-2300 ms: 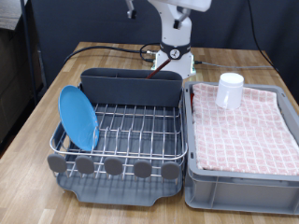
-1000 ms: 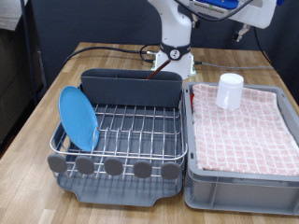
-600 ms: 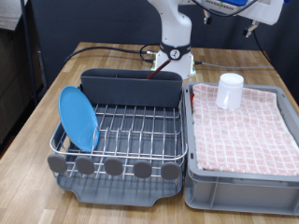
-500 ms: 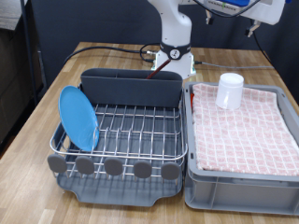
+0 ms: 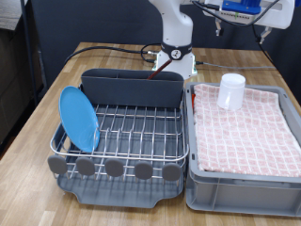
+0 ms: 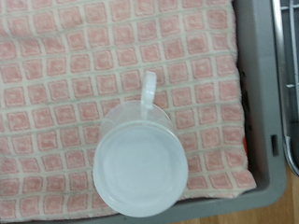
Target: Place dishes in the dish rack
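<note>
This looks like a robotics lab dressed up as a kitchen corner. The white arm (image 5: 175,28) is bolted at the far edge of a wooden table (image 5: 56,89), with cables (image 5: 113,49) trailing from its base. Beside the base stand a dish rack (image 5: 122,132) and a cloth-lined grey bin (image 5: 245,179). Behind the arm, a dark curtain (image 5: 94,19) closes off the room.

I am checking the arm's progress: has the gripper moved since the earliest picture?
Yes. The gripper has swung toward the exterior view's right, from above the robot base to high above the cup.
</note>
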### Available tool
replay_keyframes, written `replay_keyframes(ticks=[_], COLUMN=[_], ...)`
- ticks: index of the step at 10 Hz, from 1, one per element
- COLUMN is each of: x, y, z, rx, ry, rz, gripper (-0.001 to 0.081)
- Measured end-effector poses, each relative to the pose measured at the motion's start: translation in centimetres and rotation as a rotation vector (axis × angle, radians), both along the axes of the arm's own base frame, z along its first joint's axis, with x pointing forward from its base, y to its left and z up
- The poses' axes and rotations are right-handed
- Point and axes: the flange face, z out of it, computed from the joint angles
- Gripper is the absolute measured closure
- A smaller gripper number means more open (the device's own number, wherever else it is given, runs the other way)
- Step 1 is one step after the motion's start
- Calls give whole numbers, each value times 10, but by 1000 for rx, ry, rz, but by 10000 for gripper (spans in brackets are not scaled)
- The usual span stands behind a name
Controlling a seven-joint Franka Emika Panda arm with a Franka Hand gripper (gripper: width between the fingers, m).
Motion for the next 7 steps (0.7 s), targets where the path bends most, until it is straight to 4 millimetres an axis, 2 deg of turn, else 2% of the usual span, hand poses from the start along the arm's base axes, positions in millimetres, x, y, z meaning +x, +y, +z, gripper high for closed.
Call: replay_keyframes(ticks=[7], x=[13], y=[-10], z=[-37], rx=[91], ry=[55], rz=[-24], gripper=[4])
